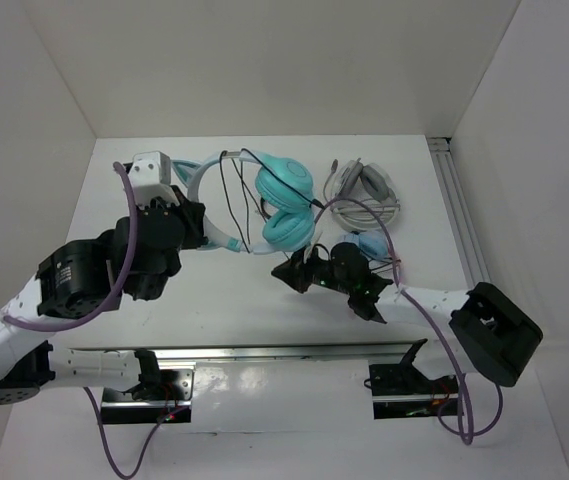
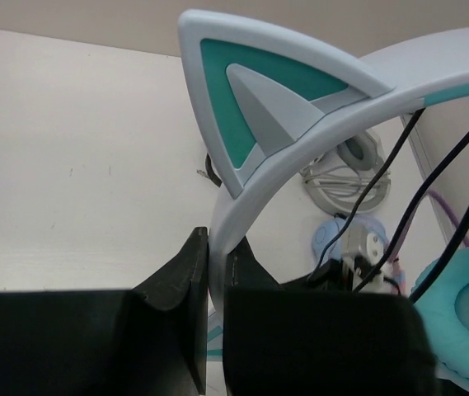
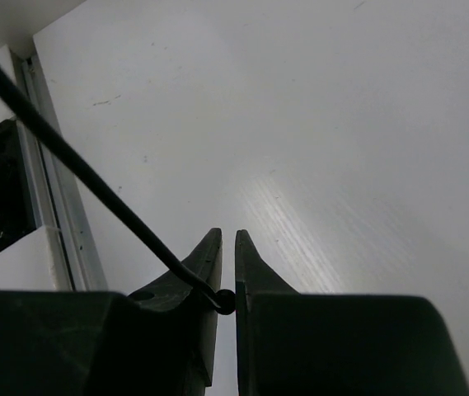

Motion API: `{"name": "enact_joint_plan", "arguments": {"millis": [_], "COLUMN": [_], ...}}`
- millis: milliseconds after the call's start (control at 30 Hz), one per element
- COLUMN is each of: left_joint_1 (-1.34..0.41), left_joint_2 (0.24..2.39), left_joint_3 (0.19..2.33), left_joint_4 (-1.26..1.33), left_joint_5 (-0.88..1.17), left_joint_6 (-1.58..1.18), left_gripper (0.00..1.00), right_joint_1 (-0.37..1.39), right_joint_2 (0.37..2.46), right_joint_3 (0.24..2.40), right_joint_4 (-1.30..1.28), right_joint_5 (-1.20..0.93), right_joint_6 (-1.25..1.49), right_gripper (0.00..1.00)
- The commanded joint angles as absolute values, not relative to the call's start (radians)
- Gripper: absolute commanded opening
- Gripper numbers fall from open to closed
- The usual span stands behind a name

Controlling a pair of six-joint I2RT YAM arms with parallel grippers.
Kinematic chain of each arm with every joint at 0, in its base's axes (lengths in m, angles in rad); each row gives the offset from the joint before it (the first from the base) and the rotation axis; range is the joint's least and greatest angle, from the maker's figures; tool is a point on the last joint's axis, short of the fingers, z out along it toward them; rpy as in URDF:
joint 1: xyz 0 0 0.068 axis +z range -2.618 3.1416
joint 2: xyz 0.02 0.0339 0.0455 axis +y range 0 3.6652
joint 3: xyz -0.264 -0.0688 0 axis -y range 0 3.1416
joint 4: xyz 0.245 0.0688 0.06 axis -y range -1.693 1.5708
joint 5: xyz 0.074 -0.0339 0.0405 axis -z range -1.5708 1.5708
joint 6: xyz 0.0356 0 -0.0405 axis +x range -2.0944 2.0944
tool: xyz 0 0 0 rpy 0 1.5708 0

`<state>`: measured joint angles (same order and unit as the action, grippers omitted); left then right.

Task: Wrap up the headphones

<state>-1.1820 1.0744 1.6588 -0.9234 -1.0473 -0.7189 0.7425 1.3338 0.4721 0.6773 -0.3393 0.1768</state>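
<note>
Your left gripper is clamped on the stiff headband of the headphones above the table, your right gripper pinches the thin cable, probably limp and slippery, so the rigid band looks the surest hold.

headphones held above table, second headset to right

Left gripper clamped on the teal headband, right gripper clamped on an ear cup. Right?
No. The right gripper is shut on the thin black cable, not an ear cup; the right wrist view shows it. The left gripper is indeed clamped on the headband.
</note>
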Motion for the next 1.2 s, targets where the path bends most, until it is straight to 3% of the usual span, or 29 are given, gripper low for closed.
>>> {"name": "enact_joint_plan", "arguments": {"millis": [0, 233, 400, 533, 800, 933, 1167], "left_joint_1": [-1.166, -1.027, -0.803, -0.775, -0.765, -0.785, -0.727], "left_joint_2": [1.042, 1.118, 1.196, 1.233, 1.313, 1.361, 1.356], "left_joint_3": [1.663, 1.640, 1.534, 1.458, 1.416, 1.439, 1.391], "left_joint_4": [-0.844, -0.844, -0.790, -0.742, -0.752, -0.894, -0.891], "left_joint_5": [-1.140, -1.092, -0.924, -0.933, -0.908, -0.939, -0.902], "left_joint_6": [-0.892, -0.916, -0.891, -0.879, -0.844, -0.925, -0.954], "left_gripper": [0.00, 0.00, 0.00, 0.00, 0.00, 0.00, 0.00], "right_joint_1": [0.831, 1.047, 1.190, 1.253, 1.281, 1.281, 1.281], "right_joint_2": [1.279, 1.172, 1.089, 1.080, 1.089, 1.080, 1.156], "right_joint_3": [0.454, 0.454, 0.528, 0.587, 0.750, 0.816, 0.874], "right_joint_4": [0.654, 0.525, 0.338, 0.221, 0.029, -0.040, -0.040], "right_joint_5": [-0.195, 0.027, 0.138, 0.195, 0.195, 0.209, -0.044], "right_joint_6": [0.166, 0.135, 0.115, 0.095, 0.029, -0.008, -0.067], "right_gripper": [0.00, 0.00, 0.00, 0.00, 0.00, 0.00, 0.00]}}
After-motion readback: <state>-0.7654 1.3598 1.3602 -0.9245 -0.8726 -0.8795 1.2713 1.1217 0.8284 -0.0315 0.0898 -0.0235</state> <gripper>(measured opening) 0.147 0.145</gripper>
